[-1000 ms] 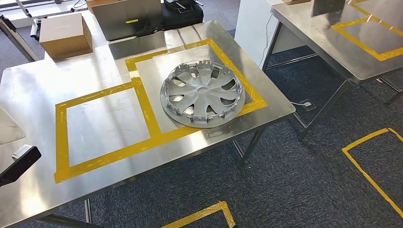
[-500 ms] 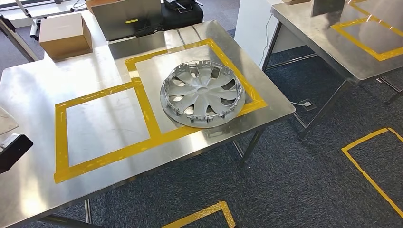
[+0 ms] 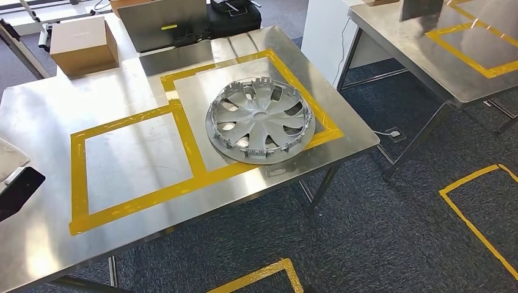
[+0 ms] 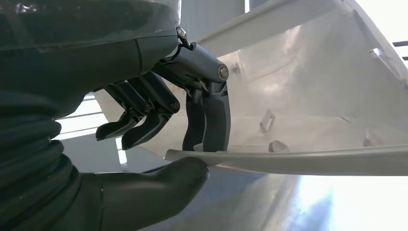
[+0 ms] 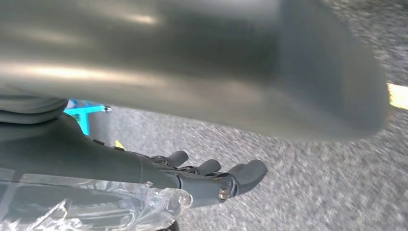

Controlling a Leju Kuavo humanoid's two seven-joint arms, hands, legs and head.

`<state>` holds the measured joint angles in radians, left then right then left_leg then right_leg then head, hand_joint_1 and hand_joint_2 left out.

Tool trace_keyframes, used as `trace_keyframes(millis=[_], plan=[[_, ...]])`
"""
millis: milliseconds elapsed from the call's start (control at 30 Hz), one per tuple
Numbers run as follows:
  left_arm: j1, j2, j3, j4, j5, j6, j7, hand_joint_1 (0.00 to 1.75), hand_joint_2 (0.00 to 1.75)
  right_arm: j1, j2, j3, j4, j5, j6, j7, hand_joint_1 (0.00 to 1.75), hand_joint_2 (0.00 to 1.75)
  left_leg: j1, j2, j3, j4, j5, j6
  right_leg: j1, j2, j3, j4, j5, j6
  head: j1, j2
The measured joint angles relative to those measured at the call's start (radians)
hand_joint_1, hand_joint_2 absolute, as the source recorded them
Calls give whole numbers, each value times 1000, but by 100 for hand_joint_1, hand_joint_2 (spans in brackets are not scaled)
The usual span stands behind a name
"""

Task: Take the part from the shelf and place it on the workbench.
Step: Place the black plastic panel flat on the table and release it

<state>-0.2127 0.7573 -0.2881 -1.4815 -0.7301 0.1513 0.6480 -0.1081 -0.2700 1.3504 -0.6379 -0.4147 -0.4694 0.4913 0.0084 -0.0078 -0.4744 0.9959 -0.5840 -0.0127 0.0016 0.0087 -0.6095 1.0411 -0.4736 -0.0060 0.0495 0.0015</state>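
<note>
In the left wrist view my left hand [image 4: 192, 130] pinches the thin edge of a pale curved panel [image 4: 312, 115] between thumb and fingers. The head view shows a pale edge of that held panel [image 3: 11, 157] at the far left, above the workbench [image 3: 55, 116], with my dark left wrist [image 3: 18, 190] just below it. A silver wheel cover [image 3: 261, 120] lies flat in the right yellow-taped square. The left taped square [image 3: 137, 160] holds nothing. My right hand [image 5: 211, 180] hangs over grey carpet beneath a metal underside, fingers stretched out and holding nothing.
A cardboard box [image 3: 84, 44], a grey case [image 3: 168, 23] and a black bag [image 3: 235, 15] stand along the workbench's far edge. Another steel table [image 3: 464, 49] stands to the right. Yellow tape [image 3: 476, 220] marks the carpet.
My left wrist has drifted up and toward the left edge of the head view, carrying the held panel's edge with it. The cover on the bench has not moved.
</note>
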Motion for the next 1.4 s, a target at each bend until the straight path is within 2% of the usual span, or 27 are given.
trace_keyframes(millis=[167, 400, 567, 800, 1000, 1167, 1400], plan=[[15, -31, 3, 83, 105, 102, -20, 175, 175, 3, -34, 0, -52, 25, -25, 46, 0, 0, 0, 0, 0, 0, 0, 0, 0, 0, 0, 0, 0, 0, 0, 0], [40, -84, 4, 193, 158, 162, -63, 175, 175, 8, -86, 1, -134, 59, -44, 100, 0, 0, 0, 0, 0, 0, 0, 0, 0, 0, 0, -1, 0, 0, 0, 0], [43, -119, -2, 253, 143, 175, -85, 175, 175, 13, -128, 2, -195, 87, -51, 109, 0, 0, 0, 0, 0, 0, 0, 0, 0, 0, 0, -1, 0, 1, 0, 0], [24, -140, -24, 290, 90, 158, -84, 175, 175, 17, -155, 2, -248, 97, -41, 109, 0, 0, 0, 0, 0, 0, 0, 0, 0, 0, 0, -1, 0, 1, 0, 0], [-47, -162, -69, 296, -35, 88, -98, 175, 175, 16, -157, 3, -252, 110, 10, 98, 0, 0, 0, 0, 0, 0, 0, 0, 0, -1, 1, -1, 1, 1, 0, 0], [-139, -190, -137, 291, -130, 36, -123, 175, 175, 16, -154, 3, -251, 118, 34, 84, 0, 0, 0, 1, 1, 0, 0, 1, 0, 0, 1, -1, 2, 2, 0, 0], [-223, -236, -237, 278, -225, -5, -168, 175, 175, 15, -149, 3, -247, 134, 53, 67, 0, 0, -1, 2, 1, 1, 0, 1, 0, 1, 1, -2, 2, 2, 0, 0]])
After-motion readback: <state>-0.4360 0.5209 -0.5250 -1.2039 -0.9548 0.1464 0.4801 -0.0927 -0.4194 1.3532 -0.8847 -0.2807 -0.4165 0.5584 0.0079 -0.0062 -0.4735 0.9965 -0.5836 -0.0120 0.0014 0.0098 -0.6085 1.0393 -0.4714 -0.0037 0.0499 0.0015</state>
